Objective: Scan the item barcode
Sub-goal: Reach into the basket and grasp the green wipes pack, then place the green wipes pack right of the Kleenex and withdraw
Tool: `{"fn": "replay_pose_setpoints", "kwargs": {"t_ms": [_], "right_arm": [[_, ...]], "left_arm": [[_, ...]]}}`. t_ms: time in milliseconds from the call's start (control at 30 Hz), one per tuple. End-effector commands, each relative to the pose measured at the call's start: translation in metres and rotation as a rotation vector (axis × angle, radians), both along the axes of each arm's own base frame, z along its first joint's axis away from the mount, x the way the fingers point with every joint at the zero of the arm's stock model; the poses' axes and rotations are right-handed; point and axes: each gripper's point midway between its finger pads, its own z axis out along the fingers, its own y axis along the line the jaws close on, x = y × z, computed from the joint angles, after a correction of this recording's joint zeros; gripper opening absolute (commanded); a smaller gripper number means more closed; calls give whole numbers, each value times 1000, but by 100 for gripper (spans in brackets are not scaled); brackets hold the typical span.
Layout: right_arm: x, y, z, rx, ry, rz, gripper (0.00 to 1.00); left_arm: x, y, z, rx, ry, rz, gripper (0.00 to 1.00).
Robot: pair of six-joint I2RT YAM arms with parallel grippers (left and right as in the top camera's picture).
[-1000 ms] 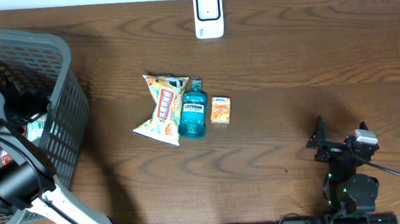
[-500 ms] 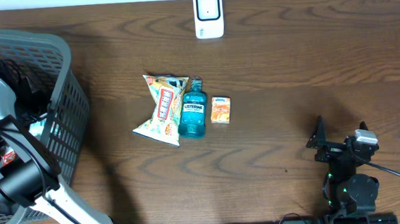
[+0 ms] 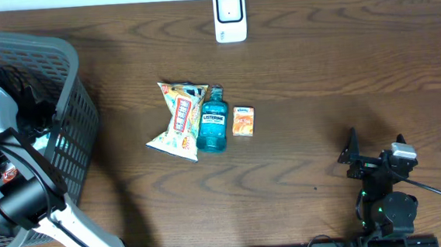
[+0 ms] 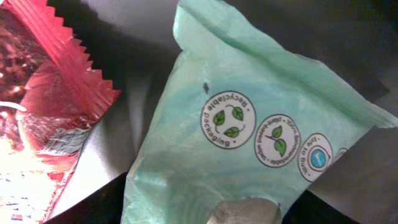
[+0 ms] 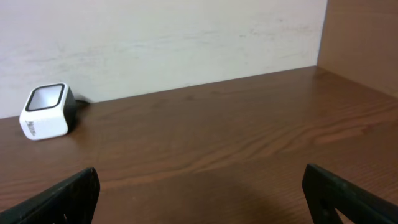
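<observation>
At the left edge of the brown wooden table (image 3: pixel 303 79) stands a grey plastic mesh basket (image 3: pixel 74 141). Inside it, the left gripper (image 3: pixel 33 119) hangs close over a mint-green plastic pouch (image 4: pixel 249 118); I cannot tell how its jaws stand. The right gripper (image 5: pixel 200 186) is spread wide and empty, facing a small white scanner (image 5: pixel 46 111).

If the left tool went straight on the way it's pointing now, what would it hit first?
Most likely the pale green plastic pouch with round recycling logos, dead ahead in the left wrist view; the red crinkle-edged wrapper lies off-centre.
</observation>
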Motion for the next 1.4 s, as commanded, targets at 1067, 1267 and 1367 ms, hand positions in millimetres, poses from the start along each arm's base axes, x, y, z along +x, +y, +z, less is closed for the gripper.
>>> {"fn": "replay_pose_setpoints", "kwargs": {"t_ms": [1067,1267,1367], "right_arm": [[0,2,0,-13,2,11,99],[0,2,0,-14,2,11,99],[0,2,0,-14,2,11,99]], "left_arm": [[-7,-120,381,-129,-1083,110,50],[-5,-262,388,-360,-1059,-230,50],[0,-327,366,-391,-982,-359,50]]}}
